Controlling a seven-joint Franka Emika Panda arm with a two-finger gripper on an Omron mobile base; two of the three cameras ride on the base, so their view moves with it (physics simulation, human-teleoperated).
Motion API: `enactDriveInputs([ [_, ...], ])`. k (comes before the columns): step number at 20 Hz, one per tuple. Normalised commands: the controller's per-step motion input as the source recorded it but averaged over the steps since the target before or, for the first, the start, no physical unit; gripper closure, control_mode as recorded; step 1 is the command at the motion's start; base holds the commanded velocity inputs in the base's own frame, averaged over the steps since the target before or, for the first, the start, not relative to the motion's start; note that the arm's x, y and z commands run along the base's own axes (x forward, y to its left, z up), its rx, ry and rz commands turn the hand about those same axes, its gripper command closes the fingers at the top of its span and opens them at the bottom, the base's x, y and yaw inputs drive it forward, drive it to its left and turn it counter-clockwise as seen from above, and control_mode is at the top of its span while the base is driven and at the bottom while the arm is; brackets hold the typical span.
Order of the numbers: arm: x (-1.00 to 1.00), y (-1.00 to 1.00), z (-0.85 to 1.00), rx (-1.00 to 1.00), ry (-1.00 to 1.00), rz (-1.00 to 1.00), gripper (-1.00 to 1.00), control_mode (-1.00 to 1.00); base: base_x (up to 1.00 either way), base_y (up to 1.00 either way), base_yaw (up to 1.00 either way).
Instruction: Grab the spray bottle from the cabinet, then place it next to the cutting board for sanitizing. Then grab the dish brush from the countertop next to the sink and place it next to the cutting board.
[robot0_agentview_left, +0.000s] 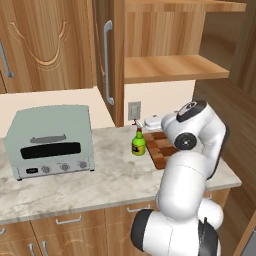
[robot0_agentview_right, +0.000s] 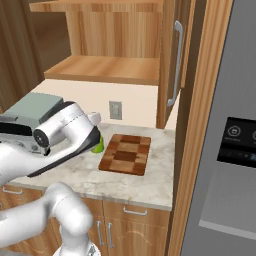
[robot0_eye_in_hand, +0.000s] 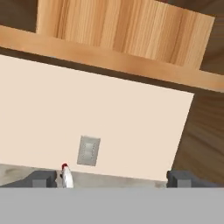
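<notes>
The arm (robot0_agentview_left: 182, 185) rises from the lower right of the left base view and the lower left of the right base view, bent at the elbow, its gripper (robot0_eye_in_hand: 111, 179) open, the dark fingertips (robot0_eye_in_hand: 44, 178) standing wide apart in the hand view.

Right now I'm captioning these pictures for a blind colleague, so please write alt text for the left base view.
A green spray bottle stands on a marbled counter just left of a checkered wooden cutting board, partly hidden by a white robot arm. A pale green toaster oven sits further left, below wooden cabinets.
</notes>
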Motion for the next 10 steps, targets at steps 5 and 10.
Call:
enactDriveInputs([
  [5, -0.19, 0.00, 1.00, 0.33, -0.05, -0.05, -1.00, -1.00, 0.00, 0.00, 0.00],
  [10, -0.10, 0.42, 1.00, 0.41, -0.03, -0.01, -1.00, -1.00, 0.00, 0.00, 0.00],
])
